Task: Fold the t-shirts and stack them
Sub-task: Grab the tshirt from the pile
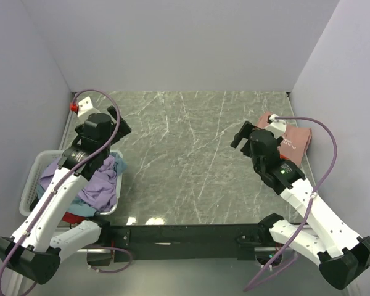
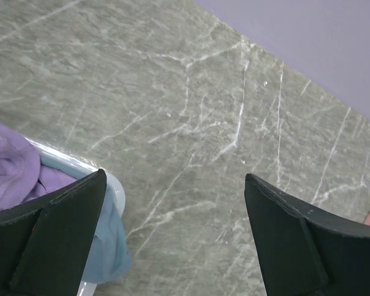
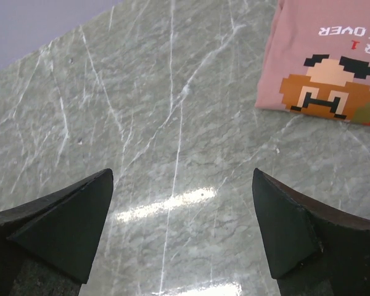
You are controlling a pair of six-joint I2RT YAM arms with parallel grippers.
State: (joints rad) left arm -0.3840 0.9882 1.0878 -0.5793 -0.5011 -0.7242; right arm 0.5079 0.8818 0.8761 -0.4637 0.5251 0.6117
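Fingers on the left gripper (image 2: 176, 182) and on the right gripper (image 3: 182, 176) are spread wide, and nothing is held between either pair; only bare marble-patterned tabletop (image 1: 185, 154) is seen in the gaps.

One salmon-pink t-shirt (image 3: 320, 55) is laid flat and folded at the far right of the table, just beyond the right gripper. Its edges are square, and a pixel-style cartoon figure with white lettering is printed on it. The other t-shirts are heaped in the white slatted basket (image 1: 34, 179) at the left edge, beside and under the left arm. A lavender t-shirt (image 1: 102, 182) is crumpled on top. A teal-blue t-shirt (image 2: 108, 240) is draped over the basket's rim towards the table. A patch of red cloth (image 1: 74, 217), probably the red t-shirt, is glimpsed low at the near corner.

All of it is judged to be light, limp cloth that will sag, stretch and bunch when lifted, and neighbouring garments may be dragged along. A pinch on a raised ridge of the lavender heap is suggested for lifting it out. Shoulders or hem corners are better taken once the shirt is spread on the table. The folded pink shirt is best left alone as the base of the stack.
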